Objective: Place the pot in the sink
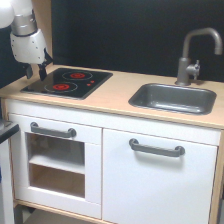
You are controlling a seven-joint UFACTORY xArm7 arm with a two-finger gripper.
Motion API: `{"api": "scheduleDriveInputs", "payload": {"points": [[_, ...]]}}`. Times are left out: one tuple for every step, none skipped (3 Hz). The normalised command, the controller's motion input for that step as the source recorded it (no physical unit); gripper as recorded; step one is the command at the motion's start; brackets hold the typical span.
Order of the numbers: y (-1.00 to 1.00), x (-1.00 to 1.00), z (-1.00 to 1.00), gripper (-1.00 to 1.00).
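Wall: dark, near-black panel behind the unit.
Countertop: pale wood, running the full width.
Cabinet front: white, with an open shelf compartment at the exterior view's left and a closed door at its right.
Handles: grey bars.
Light: soft, even.

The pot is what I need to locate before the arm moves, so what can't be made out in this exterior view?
- The pot: not visible anywhere; it may sit behind the gripper over the stovetop.
- Gripper fingers: small, dark, blurred; open or shut unclear.
- Sink: near wall hides part of its floor.
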Motion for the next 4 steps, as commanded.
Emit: {"api": "scheduleDriveInputs", "payload": {"points": [[-0.02, 0.02, -1.00, 0.77], [-0.02, 0.18, -0.90, 1.00], [-0.08, 0.05, -0.87, 1.00], [-0.11, 0.20, -1.00, 0.88]]}}
